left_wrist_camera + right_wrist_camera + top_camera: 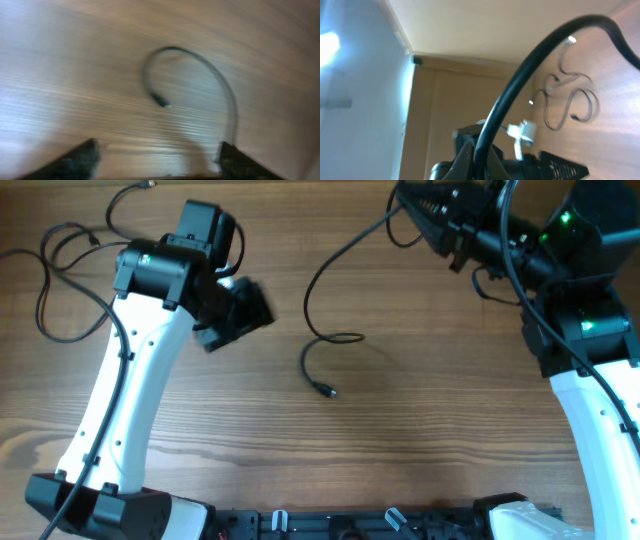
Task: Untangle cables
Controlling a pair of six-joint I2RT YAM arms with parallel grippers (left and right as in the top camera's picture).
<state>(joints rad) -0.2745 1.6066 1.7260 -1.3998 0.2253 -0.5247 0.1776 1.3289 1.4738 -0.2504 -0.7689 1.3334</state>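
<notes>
A thin black cable (340, 337) runs from the top right down to the middle of the table and ends in a small plug (326, 389). My right gripper (445, 230) is raised at the top right and shut on this cable (520, 75), which passes between its jaws (485, 157). My left gripper (240, 310) hovers left of the cable's free end, open and empty. In the blurred left wrist view the curved cable (220, 85) and its plug (162, 102) lie ahead of the open fingers (160, 167). More cables (42, 300) lie loosely curved at the far left.
The far-left cables also show in the right wrist view (570, 107), small in the distance on the wooden table (450, 410). One of their plugs (148, 185) lies at the table's top edge. The arm bases stand along the front edge.
</notes>
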